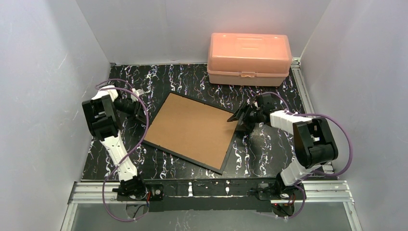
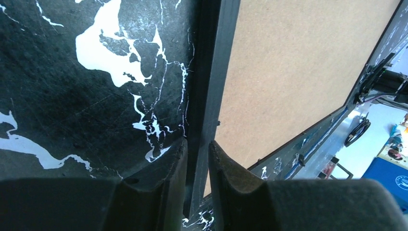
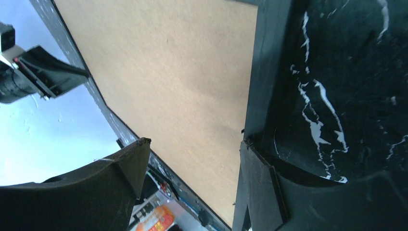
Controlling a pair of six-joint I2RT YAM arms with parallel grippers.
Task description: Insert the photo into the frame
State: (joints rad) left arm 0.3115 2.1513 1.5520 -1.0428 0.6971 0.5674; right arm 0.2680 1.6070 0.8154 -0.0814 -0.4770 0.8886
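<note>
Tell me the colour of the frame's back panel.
The frame's back panel is light brown, bordered by a thin black rim; the top external view shows it best.

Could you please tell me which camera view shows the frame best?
The top external view: the frame lies flat, brown back up, nearly its whole black outline visible. The left wrist view shows only one edge between the fingers of the left gripper, plus some backing; the right wrist view shows part of the back and one edge.

Frame [image 1: 190, 129] back matt brown fibreboard; table [image 1: 192, 79] black, white-veined, scuffed.
</note>
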